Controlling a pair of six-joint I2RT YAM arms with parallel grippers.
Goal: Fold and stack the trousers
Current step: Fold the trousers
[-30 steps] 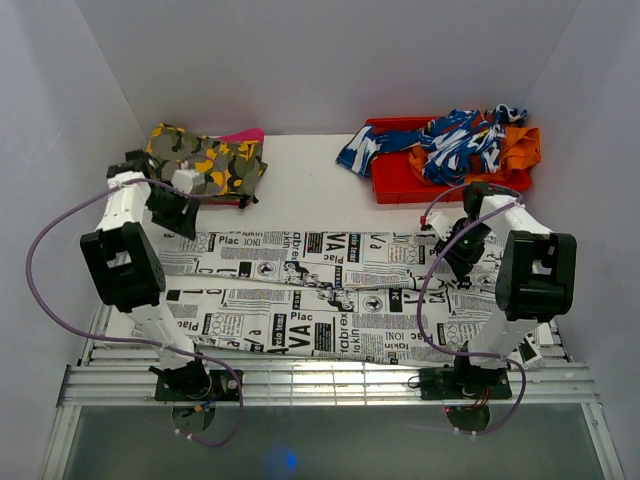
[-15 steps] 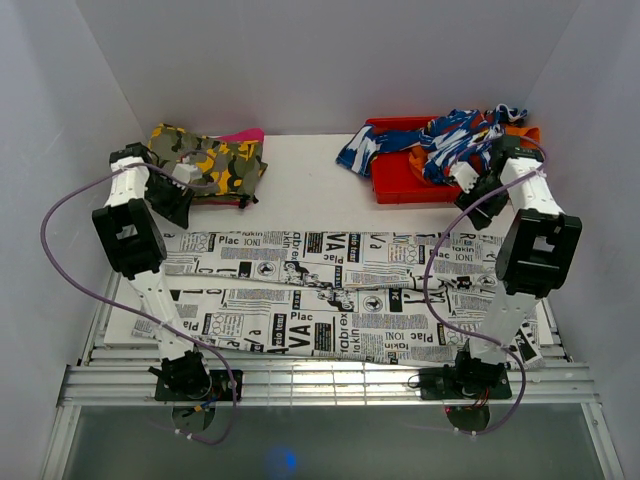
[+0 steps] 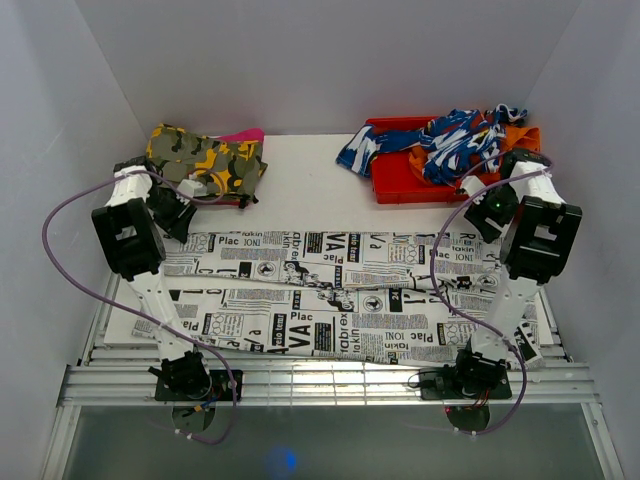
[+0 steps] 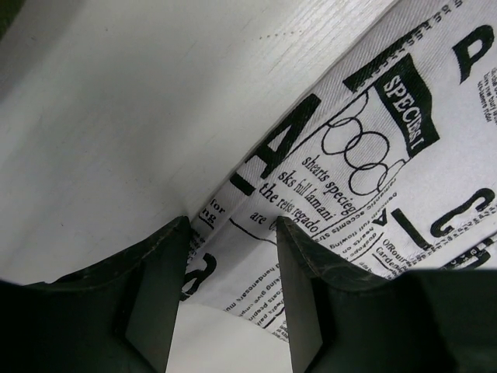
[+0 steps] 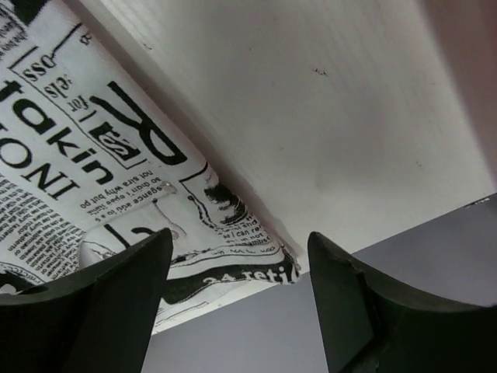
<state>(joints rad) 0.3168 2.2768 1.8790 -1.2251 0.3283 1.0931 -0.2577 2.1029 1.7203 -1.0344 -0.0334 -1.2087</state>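
The trousers lie flat on the bench, across the middle of the top view. Their long axis runs left to right in that frame. The two legs lie as parallel bands, split towards the left and joined towards the right. I judge from this that the waist points to the right edge and the hems to the left.

The step in hand looks like the approach for the first fold; nothing is folded yet. The left arm reaches to the upper-left corner of the cloth, and the right arm reaches to the upper-right corner.

In the left wrist view the left fingers stand released. The printed edge of the cloth shows in the gap between them, with bare bench at the upper left of the frame. In the right wrist view the right fingers are spread wide and hold nothing. They sit over the cloth's corner, where it meets the bench's rim at the lower middle of the frame.

The next move likely calls for both pairs of fingers to drop onto the far edge and pinch it. They would then carry that edge towards the bottom of the top view, keeping level so the fold stays straight.
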